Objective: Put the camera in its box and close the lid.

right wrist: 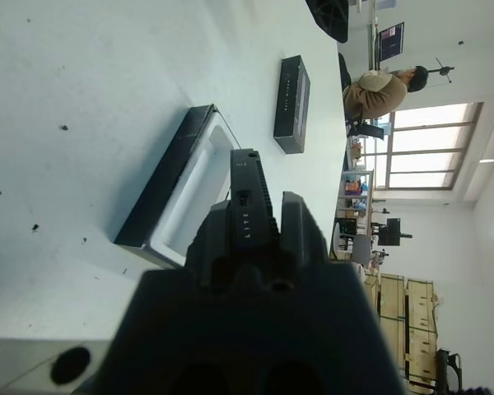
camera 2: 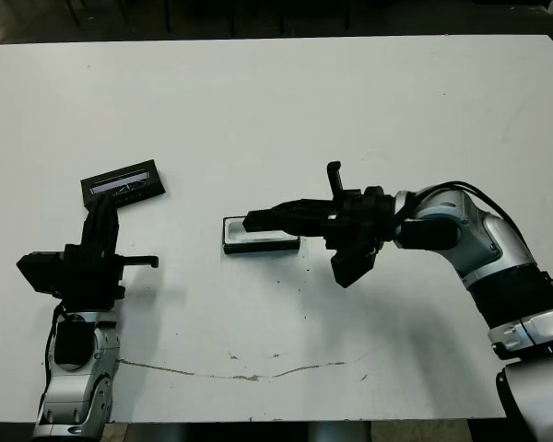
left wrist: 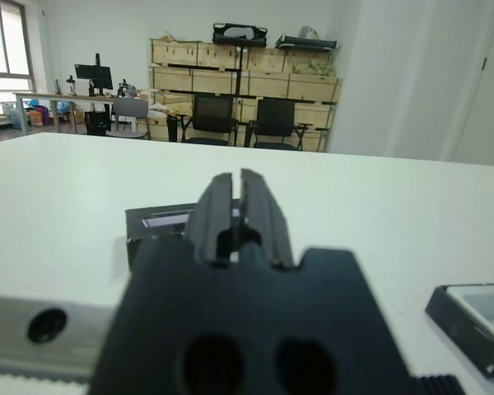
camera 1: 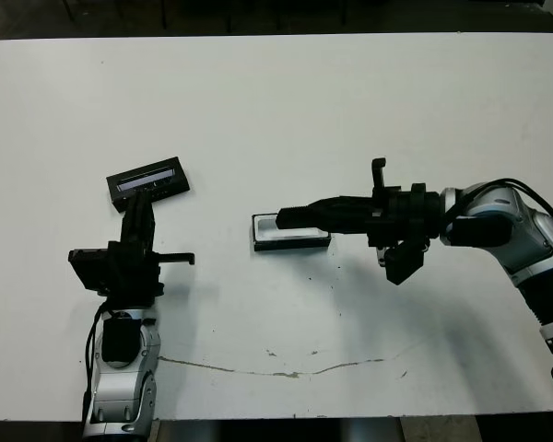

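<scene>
The right gripper (camera 1: 286,217) clamps the camera (right wrist: 249,202) between its fingers, holding it just above the box (camera 1: 290,237) at the table's (camera 1: 276,101) centre. Well apart to the left, the lid (camera 1: 147,180) lies flat, just beyond the left gripper (camera 1: 140,204), whose fingers are pressed together on nothing. A person (right wrist: 383,89) sits beyond the table.

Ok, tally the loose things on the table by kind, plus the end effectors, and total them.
Box: 1
Lid: 1
Camera, held in the right end effector: 1
End effectors, with the left end effector: 2
Total: 5
</scene>
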Controlling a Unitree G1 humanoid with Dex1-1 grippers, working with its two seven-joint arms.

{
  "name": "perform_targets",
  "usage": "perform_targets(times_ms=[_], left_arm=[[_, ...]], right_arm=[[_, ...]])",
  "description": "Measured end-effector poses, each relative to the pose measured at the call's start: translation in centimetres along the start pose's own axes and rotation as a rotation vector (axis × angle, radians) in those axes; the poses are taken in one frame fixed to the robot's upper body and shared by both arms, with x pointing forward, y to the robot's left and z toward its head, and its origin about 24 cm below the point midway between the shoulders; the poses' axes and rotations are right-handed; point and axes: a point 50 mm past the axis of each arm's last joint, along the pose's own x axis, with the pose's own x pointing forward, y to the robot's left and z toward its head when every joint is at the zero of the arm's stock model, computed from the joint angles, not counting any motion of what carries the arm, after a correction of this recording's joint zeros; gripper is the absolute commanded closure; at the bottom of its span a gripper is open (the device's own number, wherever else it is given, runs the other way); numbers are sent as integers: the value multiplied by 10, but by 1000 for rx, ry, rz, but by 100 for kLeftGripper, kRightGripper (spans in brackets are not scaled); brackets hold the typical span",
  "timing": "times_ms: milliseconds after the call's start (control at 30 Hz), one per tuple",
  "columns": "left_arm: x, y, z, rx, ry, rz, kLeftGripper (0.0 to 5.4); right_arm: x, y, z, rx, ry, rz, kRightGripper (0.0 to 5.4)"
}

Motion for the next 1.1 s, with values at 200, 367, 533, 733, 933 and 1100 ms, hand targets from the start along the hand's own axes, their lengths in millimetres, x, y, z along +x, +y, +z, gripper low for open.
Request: perform_targets(times_ms=[200, 367, 533, 733, 933, 1100], left_arm=[[0, -1, 1, 0, -8, 3, 540], [0, -2, 2, -3, -21, 2, 540], [0, -3, 2, -9, -25, 4, 540], [-1, -3, 2, -9, -26, 10, 540], [-2, -4, 2, -10, -26, 14, 540], [-2, -4, 2, -7, -26, 12, 540]], right_arm=[[2, -4, -1, -22, 0, 19, 522], [5, -4, -1, -45, 1, 77, 522], [6, -5, -2, -54, 4, 114, 522], [8, -4, -3, -44, 13, 147, 522], [9, -3, -3, -38, 17, 162, 522], [11, -4, -4, -39, 25, 180, 522]])
